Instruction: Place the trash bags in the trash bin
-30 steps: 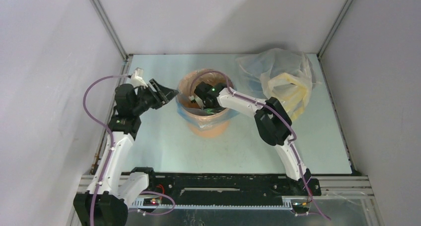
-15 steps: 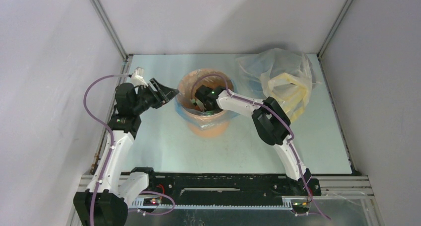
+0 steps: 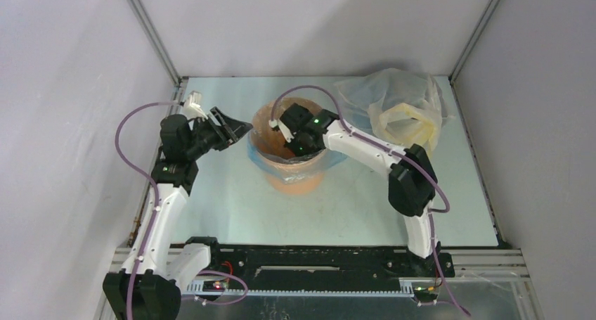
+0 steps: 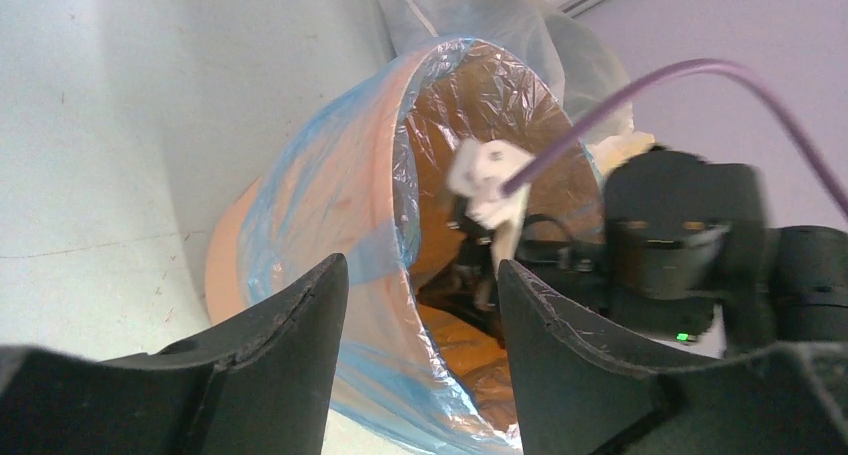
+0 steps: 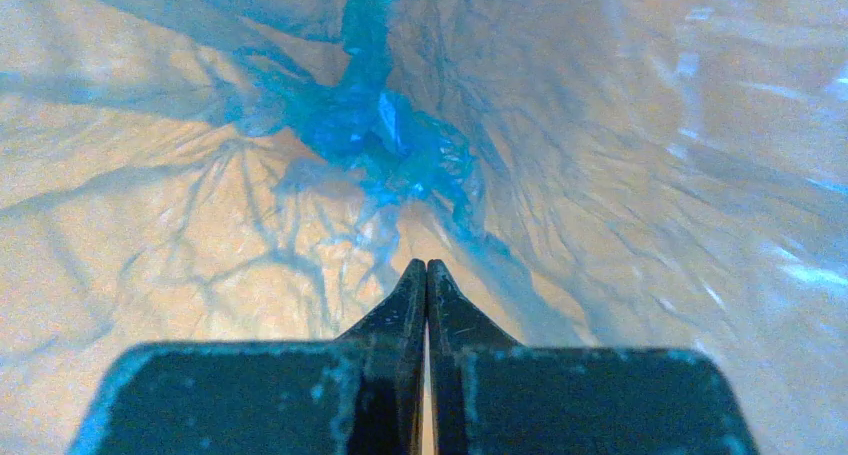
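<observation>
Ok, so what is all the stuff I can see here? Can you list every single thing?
trash bin: one, orange, middle of the table
trash bag: one, see-through light blue, lining the bin and folded over its rim
plastic sack: one, clear with pale yellow stuff inside, far right corner
table: one, silvery grey, under everything
left gripper: one, black, open, beside the bin's left rim
right gripper: one, black, shut, down inside the bin

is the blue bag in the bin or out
In. The blue bag lines the inside of the orange bin and folds out over its rim.
</observation>
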You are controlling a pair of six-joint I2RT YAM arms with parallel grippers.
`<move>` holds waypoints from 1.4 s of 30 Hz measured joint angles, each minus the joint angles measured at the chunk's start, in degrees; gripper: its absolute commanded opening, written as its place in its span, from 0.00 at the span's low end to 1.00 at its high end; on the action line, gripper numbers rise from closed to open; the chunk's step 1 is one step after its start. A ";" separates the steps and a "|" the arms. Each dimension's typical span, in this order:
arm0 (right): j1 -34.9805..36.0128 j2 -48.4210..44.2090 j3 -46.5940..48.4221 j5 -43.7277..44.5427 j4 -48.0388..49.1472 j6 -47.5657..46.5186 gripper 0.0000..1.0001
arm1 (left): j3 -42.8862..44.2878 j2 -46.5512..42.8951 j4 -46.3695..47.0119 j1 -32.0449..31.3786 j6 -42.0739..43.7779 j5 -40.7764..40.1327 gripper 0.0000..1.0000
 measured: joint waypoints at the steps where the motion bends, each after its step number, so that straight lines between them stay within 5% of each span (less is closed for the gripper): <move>1: 0.07 -0.98 0.50 0.20 -0.35 0.00 0.00 | 0.02 0.04 -0.07 0.00 0.00 0.00 0.62; 15: 0.26 -12.68 5.03 3.13 -3.10 0.07 0.07 | 10.62 2.16 -14.64 -1.62 8.52 -6.84 0.68; 22: 0.26 -27.41 0.09 7.54 1.81 1.27 0.62 | 19.58 8.02 -24.90 -7.89 14.73 -16.41 0.66; 28: -0.22 -40.54 -14.29 12.37 11.67 2.14 0.83 | 21.53 12.52 -29.31 -9.70 16.92 -22.12 0.62; 37: -2.64 -50.53 -26.34 16.81 19.74 4.33 0.82 | 21.92 16.68 -29.44 -11.91 17.00 -23.47 0.55; 42: -3.28 -51.01 -30.64 19.80 21.77 6.71 0.81 | 24.61 18.78 -29.53 -13.35 17.40 -26.23 0.25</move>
